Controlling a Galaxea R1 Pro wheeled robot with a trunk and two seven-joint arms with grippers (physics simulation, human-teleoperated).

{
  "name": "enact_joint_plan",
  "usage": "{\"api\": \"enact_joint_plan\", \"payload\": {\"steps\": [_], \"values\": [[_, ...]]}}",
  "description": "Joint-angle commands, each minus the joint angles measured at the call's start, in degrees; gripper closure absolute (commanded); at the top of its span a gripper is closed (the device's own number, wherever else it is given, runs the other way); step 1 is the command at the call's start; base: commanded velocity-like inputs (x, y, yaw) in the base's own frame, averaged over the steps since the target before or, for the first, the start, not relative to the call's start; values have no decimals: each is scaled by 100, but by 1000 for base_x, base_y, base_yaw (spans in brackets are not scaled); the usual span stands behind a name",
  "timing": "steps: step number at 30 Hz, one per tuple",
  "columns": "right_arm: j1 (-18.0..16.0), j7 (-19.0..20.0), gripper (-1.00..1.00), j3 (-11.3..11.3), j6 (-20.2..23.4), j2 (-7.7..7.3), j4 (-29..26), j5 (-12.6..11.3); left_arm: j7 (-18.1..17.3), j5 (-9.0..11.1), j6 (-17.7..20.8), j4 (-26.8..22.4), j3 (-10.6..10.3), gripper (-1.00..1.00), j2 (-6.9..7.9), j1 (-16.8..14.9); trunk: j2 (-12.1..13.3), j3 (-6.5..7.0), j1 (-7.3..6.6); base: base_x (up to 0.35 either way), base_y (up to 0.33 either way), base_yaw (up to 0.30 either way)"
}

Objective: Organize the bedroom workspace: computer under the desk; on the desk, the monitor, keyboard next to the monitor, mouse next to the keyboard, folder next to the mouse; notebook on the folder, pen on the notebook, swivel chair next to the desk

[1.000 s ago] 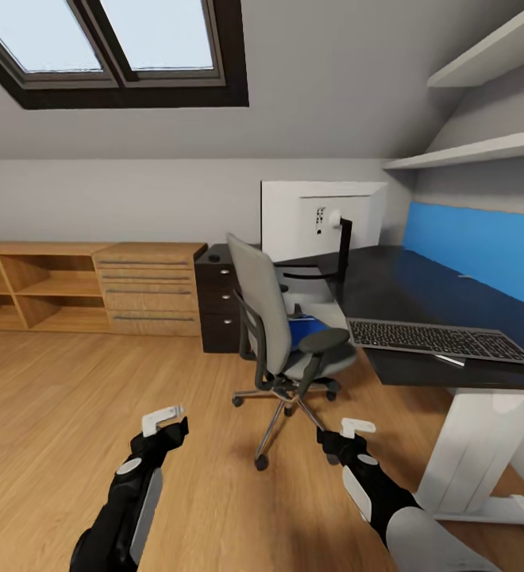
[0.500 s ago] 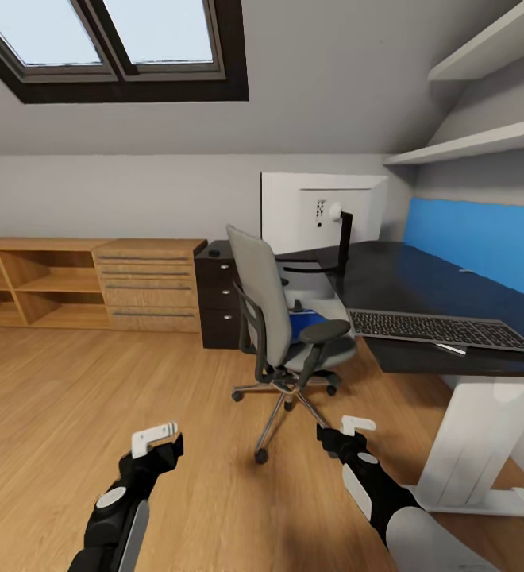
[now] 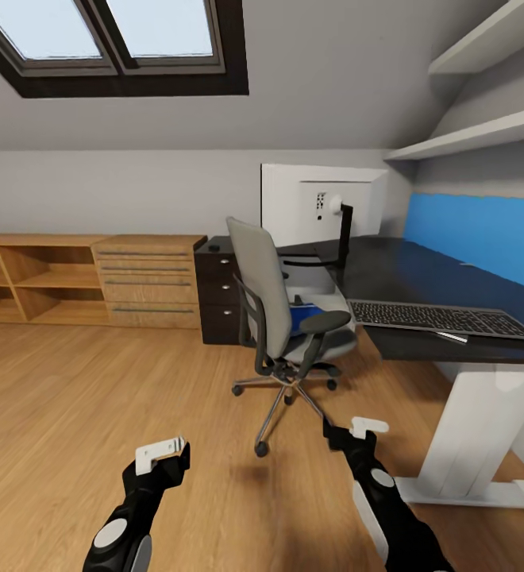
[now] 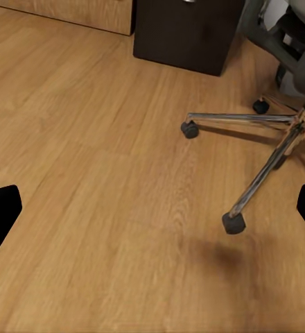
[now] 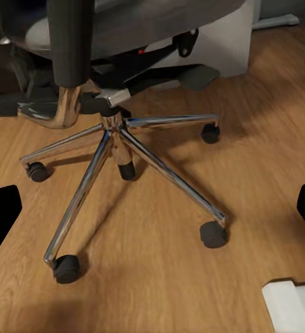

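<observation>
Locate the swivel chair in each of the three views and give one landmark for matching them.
Head view: the swivel chair stands at centre, beside the desk.
Left wrist view: its chrome base and castors sit in the right half.
Right wrist view: seat underside and five-star base span the upper and middle part.
Shared landmark: the chrome leg ending in the black castor nearest the robot.

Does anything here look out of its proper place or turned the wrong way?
Yes. The monitor on the desk shows its white back to the swivel chair, and a blue folder lies on the chair seat.
</observation>
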Motion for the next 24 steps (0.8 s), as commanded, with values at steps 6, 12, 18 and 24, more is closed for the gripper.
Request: {"api": "enact_joint_plan", "payload": {"steps": [6,12,18,24], "values": [[194,0,-100,32,63,5,-318,-54,20,14,32,-12,-4,-100,1,5,-245,-114,131,0,0,0],[216,0,-100,98,67,4,-350,-57,20,14,37,-12,-3,-100,1,6,-291,-243,166,0,0,0],[219,7,-100,117,68,7,-347,-62,20,14,46,-6,-4,-100,1,6,-299,-376,181,0,0,0],[219,2,-100,116,59,1,-347,-53,18,13,47,-3,-7,-100,1,6,-307,-509,197,0,0,0]]}}
